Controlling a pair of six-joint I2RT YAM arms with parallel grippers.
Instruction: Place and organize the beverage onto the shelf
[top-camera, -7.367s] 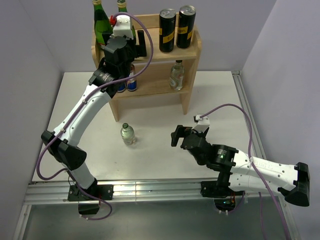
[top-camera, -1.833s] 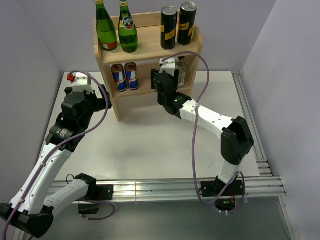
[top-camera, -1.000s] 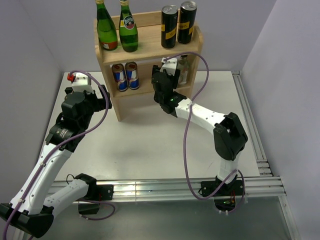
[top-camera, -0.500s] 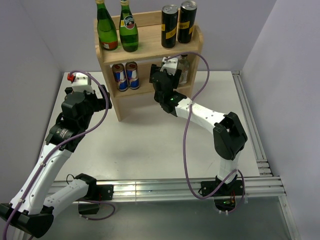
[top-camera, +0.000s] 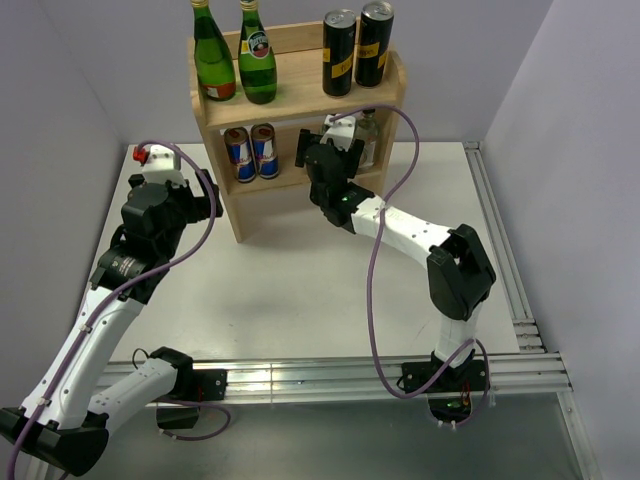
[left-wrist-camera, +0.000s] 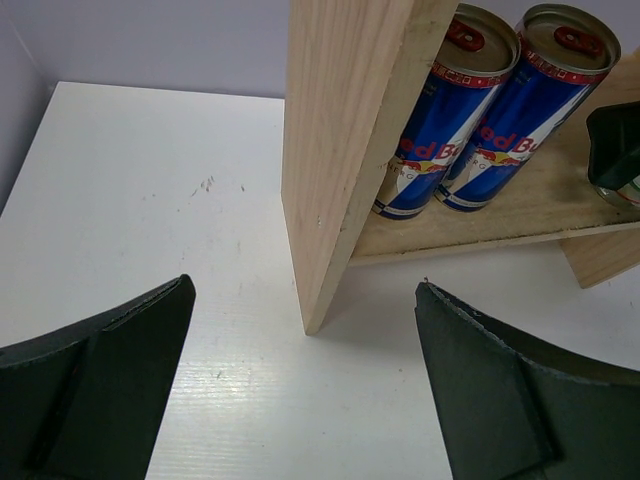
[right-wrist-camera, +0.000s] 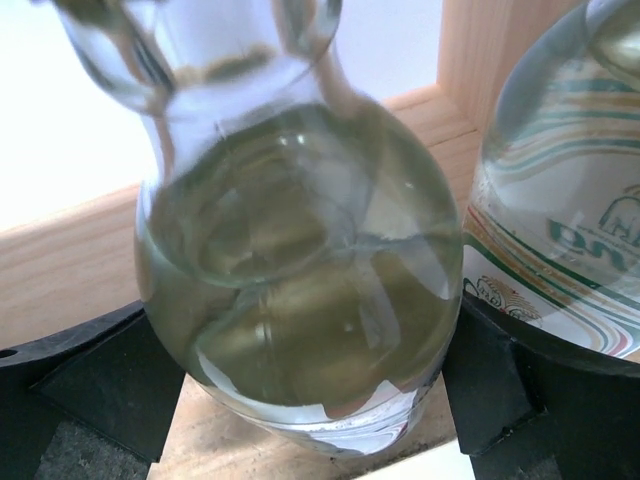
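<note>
The light wooden shelf (top-camera: 392, 92) stands at the back of the table. Its top board carries two green bottles (top-camera: 256, 62) and two black cans (top-camera: 337, 58). Two blue cans (top-camera: 250, 152) stand on the lower board. My right gripper (top-camera: 325, 152) reaches into the lower tier. In the right wrist view a clear bottle (right-wrist-camera: 300, 260) stands on the lower board (right-wrist-camera: 70, 270) between my right gripper's (right-wrist-camera: 302, 330) open fingers (right-wrist-camera: 90, 380). A second clear labelled bottle (right-wrist-camera: 560, 230) stands just right of it. My left gripper (left-wrist-camera: 303, 287) is open and empty, high over the table beside the shelf's side panel (left-wrist-camera: 340, 140).
The white table (top-camera: 300, 290) runs between grey walls, with a metal rail (top-camera: 500, 250) along its right edge. In the left wrist view the two blue cans (left-wrist-camera: 480, 115) sit just behind the side panel. A purple cable (top-camera: 390, 180) loops over the right arm.
My right gripper's jaws have spread apart from the clear bottle on the lower board, and the bottle stays standing there. The left arm has moved down and sideways.
</note>
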